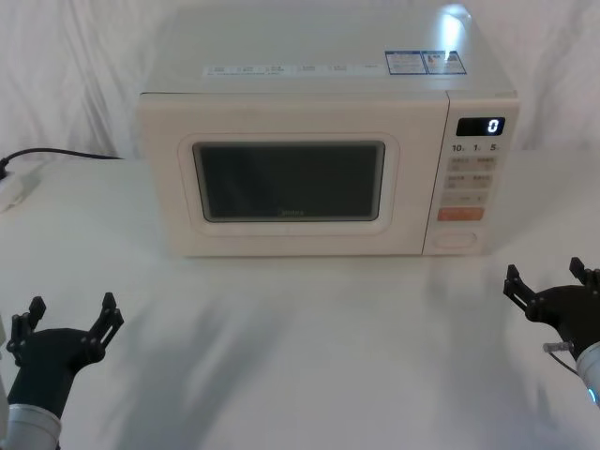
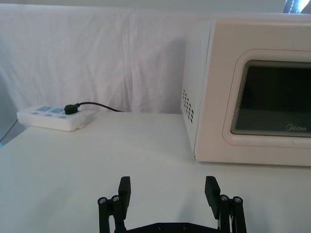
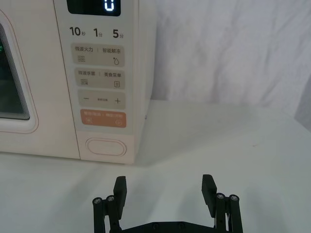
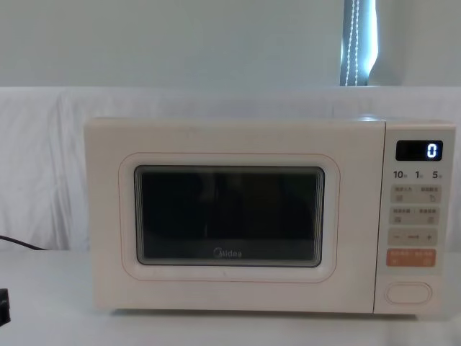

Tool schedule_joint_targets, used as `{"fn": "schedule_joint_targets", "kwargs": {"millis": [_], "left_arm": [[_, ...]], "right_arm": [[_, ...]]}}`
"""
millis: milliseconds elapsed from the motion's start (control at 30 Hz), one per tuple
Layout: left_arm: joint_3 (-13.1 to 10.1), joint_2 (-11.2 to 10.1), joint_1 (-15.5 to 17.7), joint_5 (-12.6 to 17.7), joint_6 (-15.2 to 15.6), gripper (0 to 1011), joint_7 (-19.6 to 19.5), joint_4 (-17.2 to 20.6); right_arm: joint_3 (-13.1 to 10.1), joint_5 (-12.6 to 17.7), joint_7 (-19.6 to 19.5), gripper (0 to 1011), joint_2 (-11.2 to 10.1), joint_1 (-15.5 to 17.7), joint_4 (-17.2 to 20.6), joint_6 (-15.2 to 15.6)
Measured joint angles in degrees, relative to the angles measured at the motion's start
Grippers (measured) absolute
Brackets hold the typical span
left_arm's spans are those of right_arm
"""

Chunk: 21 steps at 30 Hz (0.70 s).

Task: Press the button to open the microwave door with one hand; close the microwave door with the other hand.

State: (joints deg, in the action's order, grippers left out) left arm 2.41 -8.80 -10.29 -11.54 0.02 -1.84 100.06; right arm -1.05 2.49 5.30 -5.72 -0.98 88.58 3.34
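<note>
Head view: right claw (image 1: 553,283) spread wide on the near right counter (image 1: 309,347), the button (image 1: 458,239) farther and leftward; left claw (image 1: 67,314) wide, near left.

Bright, even light; glare atop microwave (image 1: 455,17).

head view angled down, chest view level, close, both facing microwave door (image 1: 291,178)
</note>
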Motion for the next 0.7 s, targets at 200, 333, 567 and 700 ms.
{"fn": "schedule_joint_targets", "kwargs": {"millis": [200,333,567,700], "left_arm": [[0.0,0.0,0.0,0.0,0.0,1001,-0.1,-0.1],[-0.1,0.0,0.0,0.0,0.0,1001,-0.1,0.0],[-0.1,-0.1,0.0,0.0,0.0,1001,-0.1,0.1],[-0.1,-0.1,0.1,0.0,0.0,1001,0.0,0.1]], "right_arm": [[0.0,0.0,0.0,1002,0.0,0.0,0.0,0.0],[0.0,0.0,0.0,1002,0.0,0.0,0.0,0.0],[0.0,0.0,0.0,1002,0.0,0.0,0.0,0.0],[0.0,0.0,0.0,1002,0.0,0.0,0.0,0.0]]}}
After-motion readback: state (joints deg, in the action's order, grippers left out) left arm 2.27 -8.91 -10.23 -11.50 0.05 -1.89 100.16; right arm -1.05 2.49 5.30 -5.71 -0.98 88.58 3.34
